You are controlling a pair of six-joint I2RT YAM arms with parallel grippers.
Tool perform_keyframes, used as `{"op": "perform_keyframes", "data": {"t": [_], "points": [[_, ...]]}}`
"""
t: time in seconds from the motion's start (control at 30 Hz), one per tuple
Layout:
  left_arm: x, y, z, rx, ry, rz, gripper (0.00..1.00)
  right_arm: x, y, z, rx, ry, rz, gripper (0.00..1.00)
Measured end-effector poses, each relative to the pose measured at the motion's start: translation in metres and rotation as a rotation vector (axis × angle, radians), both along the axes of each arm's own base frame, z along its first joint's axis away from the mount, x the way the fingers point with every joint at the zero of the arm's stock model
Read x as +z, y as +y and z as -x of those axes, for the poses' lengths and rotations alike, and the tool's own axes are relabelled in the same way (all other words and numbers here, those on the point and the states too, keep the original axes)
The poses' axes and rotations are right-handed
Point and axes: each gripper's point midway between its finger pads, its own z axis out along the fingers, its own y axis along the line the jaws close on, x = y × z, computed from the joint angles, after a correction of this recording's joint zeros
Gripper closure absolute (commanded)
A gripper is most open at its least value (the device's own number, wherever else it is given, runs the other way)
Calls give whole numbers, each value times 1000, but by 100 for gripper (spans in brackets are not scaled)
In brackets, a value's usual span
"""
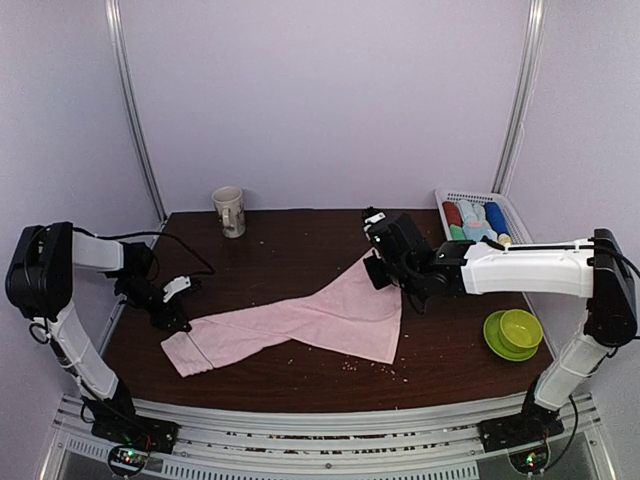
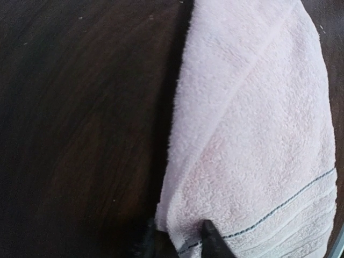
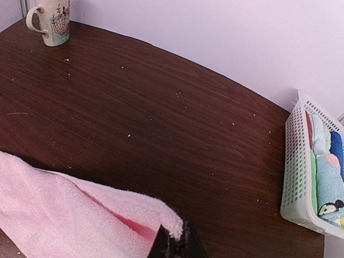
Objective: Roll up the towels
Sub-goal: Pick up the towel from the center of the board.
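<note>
Holding first place among the containers, a white slatted basket (image 1: pixel 445 197) (image 3: pixel 295 177) stands at the far right corner of the dark wooden table (image 1: pixel 300 240), against the back wall. It is packed with rolled towels (image 1: pixel 472 220) (image 3: pixel 325 177) set side by side: red, green, pale blue, deep blue, and one pale blue piece with a printed cartoon figure. Second item: a cream mug (image 1: pixel 229 211) (image 3: pixel 51 21) with a drawn motif, upright at the far left of the table near the wall, handle turned leftward in the right wrist view; its inside cannot be seen. Third item: a lime-green bowl (image 1: pixel 520 328) resting tilted on a matching green plate (image 1: pixel 497 340) at the near right, well apart from the basket. Fourth item: one pink towel (image 1: pixel 330 315) (image 2: pixel 258 134) (image 3: pixel 54 209), out on the tabletop between the two arms, narrow and folded over at its left end, widening toward the right. The right gripper (image 1: pixel 383 268) (image 3: pixel 174 244) is clenched on the towel's far right corner and holds that corner raised off the wood, while the near right corner lies flat. The left gripper (image 1: pixel 172 318) (image 2: pixel 185 242) sits low at the towel's left end, its two fingers standing either side of the striped hem with fabric between them; whether they have truly clamped it cannot be told. Pale crumbs (image 1: pixel 350 366) dot the tabletop.
</note>
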Motion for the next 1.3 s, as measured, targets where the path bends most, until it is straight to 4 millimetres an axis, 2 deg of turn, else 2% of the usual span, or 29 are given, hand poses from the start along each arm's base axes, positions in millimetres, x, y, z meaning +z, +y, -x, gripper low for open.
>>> {"op": "perform_keyframes", "data": {"t": [0.03, 0.27, 0.37, 0.47, 0.6, 0.7, 0.73, 0.77, 0.83, 0.87, 0.9, 0.97, 1.03, 1.1, 1.17, 1.2, 1.3], "points": [[0, -2, 1, -1, 5, 4, 100, 0, 0, 0, 0, 0, 1, 100], [3, -9, 6, -4, 60, 26, 100, 0, -3, -3, -9, 0, 0, 100], [15, -7, -10, 30, 31, 24, 100, 0, -13, -10, -34, 3, -4, 100], [41, -5, -40, 75, -60, 21, 100, -1, -26, -21, -66, 11, -18, 100], [97, -5, -79, 112, -231, 26, 100, 4, -41, -35, -106, 15, -54, 100], [132, -8, -91, 106, -350, 17, 100, 12, -47, -45, -124, 5, -84, 100], [142, -11, -89, 94, -381, 14, 100, 14, -48, -47, -125, 0, -97, 100], [152, -16, -83, 72, -412, 11, 94, 16, -48, -48, -125, -2, -107, 100], [161, -27, -67, 13, -451, 8, 66, 21, -48, -48, -116, -7, -128, 100], [161, -34, -52, -32, -455, 7, 59, 24, -48, -47, -111, -12, -143, 100], [156, -39, -37, -76, -446, 8, 53, 26, -49, -46, -108, -14, -152, 100], [136, -49, 3, -177, -367, 15, 37, 30, -50, -42, -102, -18, -168, 100], [114, -49, 36, -236, -262, 17, 25, 30, -52, -39, -98, -17, -175, 100], [99, -47, 57, -276, -191, 13, 20, 28, -53, -38, -98, -13, -174, 100], [93, -45, 65, -277, -155, 12, 17, 26, -53, -37, -98, -7, -172, 100], [93, -45, 63, -266, -156, 9, 16, 25, -53, -36, -95, -4, -172, 100], [92, -45, 43, -195, -178, 0, 14, 22, -51, -35, -87, 3, -174, 100]]}}
